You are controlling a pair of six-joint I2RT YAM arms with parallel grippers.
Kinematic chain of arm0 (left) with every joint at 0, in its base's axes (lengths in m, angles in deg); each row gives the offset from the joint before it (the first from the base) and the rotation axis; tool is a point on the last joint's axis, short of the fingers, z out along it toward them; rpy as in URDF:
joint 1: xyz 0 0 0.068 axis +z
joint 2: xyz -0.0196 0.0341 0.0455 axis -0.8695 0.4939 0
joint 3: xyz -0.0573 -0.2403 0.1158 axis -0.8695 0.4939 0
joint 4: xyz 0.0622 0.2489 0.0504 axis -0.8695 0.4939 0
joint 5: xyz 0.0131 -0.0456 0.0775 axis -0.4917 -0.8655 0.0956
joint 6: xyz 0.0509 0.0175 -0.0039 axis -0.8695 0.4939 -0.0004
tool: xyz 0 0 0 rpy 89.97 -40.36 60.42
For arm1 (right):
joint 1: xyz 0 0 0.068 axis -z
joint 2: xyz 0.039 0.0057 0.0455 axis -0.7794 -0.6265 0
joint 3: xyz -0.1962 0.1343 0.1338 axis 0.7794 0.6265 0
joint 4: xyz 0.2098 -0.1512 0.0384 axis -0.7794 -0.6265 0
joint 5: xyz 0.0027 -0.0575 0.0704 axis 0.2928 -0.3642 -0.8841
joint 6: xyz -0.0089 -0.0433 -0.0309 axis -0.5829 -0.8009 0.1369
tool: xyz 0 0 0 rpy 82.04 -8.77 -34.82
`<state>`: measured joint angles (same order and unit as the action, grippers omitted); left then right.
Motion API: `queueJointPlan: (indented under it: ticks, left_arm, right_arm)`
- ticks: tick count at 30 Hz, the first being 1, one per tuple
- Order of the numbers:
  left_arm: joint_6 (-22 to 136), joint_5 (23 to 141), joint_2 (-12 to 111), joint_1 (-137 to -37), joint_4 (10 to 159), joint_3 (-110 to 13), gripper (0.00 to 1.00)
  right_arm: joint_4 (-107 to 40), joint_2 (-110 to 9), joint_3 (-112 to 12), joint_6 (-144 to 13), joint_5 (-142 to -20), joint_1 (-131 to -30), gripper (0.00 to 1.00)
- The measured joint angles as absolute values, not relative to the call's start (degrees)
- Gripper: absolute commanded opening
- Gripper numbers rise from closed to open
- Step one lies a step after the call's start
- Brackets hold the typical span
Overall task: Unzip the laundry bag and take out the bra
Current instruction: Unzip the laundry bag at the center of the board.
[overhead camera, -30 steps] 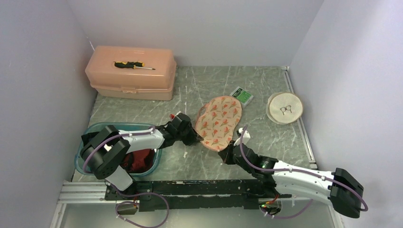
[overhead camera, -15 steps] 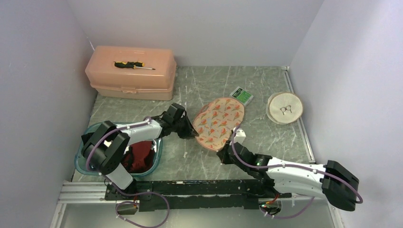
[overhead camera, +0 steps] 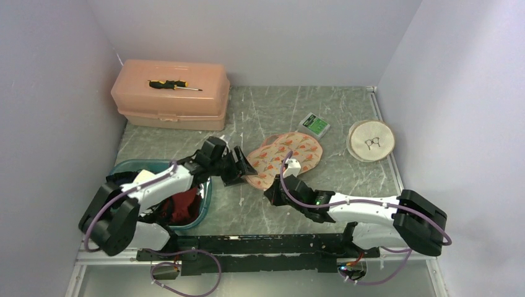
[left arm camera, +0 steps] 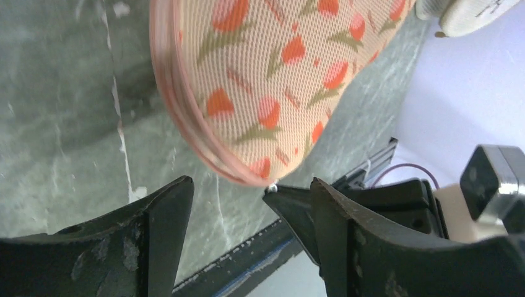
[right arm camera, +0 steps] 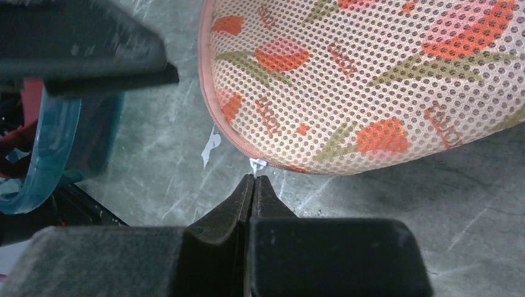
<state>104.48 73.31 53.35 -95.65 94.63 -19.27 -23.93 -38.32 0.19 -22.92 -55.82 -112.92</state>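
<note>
The bra (overhead camera: 184, 205) is a red heap sitting in the teal tub (overhead camera: 143, 163) at the table's left. The tulip-print laundry bag (overhead camera: 291, 158) lies flat mid-table. The left gripper (left arm camera: 228, 193) is released, jaws spread just off the bag's rim. The right gripper (right arm camera: 254, 180) is clenched tight, tips right at the white zipper pull (right arm camera: 256, 163); can't tell if it's pinched.

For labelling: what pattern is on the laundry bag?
The laundry bag is beige mesh with orange-red tulips; clearest in right wrist view.
</note>
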Motion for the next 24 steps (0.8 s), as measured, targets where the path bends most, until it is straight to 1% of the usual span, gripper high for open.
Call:
queueJointPlan:
  ticks: [2,5,11,14,18,24]
  left_arm:
    - [107.0,73.3,49.7,-96.6,93.4,-15.9,0.75]
    - [110.2,73.3,49.0,-99.3,92.3,-13.6,0.76]
    - [115.0,72.8,55.7,-102.8,87.6,-13.7,0.76]
    - [116.2,73.0,59.4,-103.0,87.1,-14.8,0.74]
    - [117.5,73.8,62.6,-103.0,88.1,-16.9,0.66]
    - [118.8,76.6,63.0,-103.0,89.0,-17.6,0.52]
  right_arm:
    - [-23.2,-39.0,0.0,-22.7,-56.0,-112.9,0.00]
    - [-23.1,-39.8,0.0,-22.3,-56.2,-112.9,0.00]
    - [-23.2,-39.8,0.0,-21.9,-56.5,-112.9,0.00]
    - [-23.3,-39.4,0.0,-21.8,-56.5,-112.9,0.00]
    - [-23.4,-38.5,0.0,-21.6,-56.5,-112.9,0.00]
    - [-24.9,-36.6,0.0,-21.6,-56.4,-112.9,0.00]
